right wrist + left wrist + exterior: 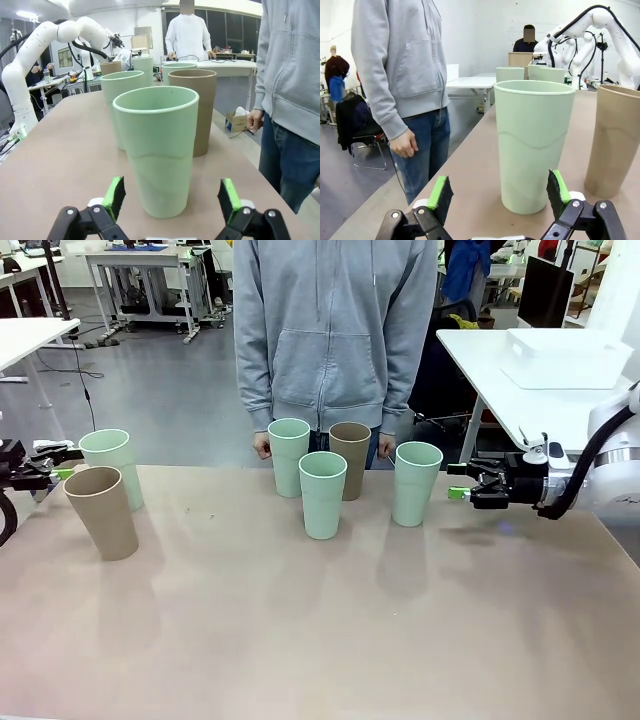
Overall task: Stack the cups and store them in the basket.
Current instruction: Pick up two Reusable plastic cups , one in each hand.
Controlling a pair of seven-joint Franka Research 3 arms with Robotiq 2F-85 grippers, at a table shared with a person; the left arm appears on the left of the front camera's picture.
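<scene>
**Both hands wide, each facing a mint cup, nothing held**

Left hand is open wide on the leftmost mint cup. The tan cup just beside it could get knocked. Three more tall matte cups stand upright mid-bench. Right hand is open wide on the rightmost mint cup, and an off-centre pad could tip it. The white basket sits on a side table, well apart.

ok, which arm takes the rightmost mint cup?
Right. The right gripper, open, faces the rightmost mint cup close by. The left gripper is across the table, at the leftmost mint cup.
</scene>
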